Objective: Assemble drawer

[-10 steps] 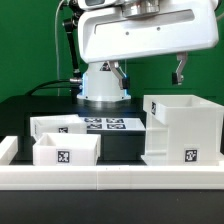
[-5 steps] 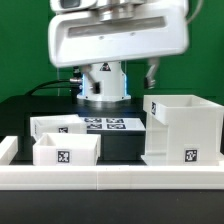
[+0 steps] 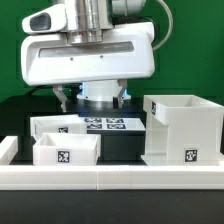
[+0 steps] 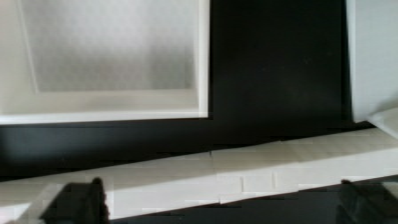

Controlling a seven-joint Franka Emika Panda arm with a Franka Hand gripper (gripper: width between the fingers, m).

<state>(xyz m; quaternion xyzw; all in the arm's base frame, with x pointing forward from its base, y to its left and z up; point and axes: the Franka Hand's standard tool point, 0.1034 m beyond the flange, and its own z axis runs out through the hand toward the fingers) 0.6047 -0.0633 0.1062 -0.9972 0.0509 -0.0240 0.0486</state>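
Black table (image 3: 12,118), green backdrop (image 3: 10,40). Drawer casing (image 3: 185,130) at the exterior view's right behind the white rail (image 3: 110,180); front tray (image 3: 65,152) and rear tray (image 3: 45,126) leftward. Gripper (image 3: 95,99) spread wide, apparently empty, overhead.

This is a robotics lab test cell. A plain green backdrop (image 3: 190,50) closes off the scene, and a white robot arm (image 3: 90,60) stands over a black desk (image 3: 15,118). Square black-and-white tags mark the marker board (image 3: 105,124), the white plastic casing (image 3: 185,130) and the front tray (image 3: 65,150).
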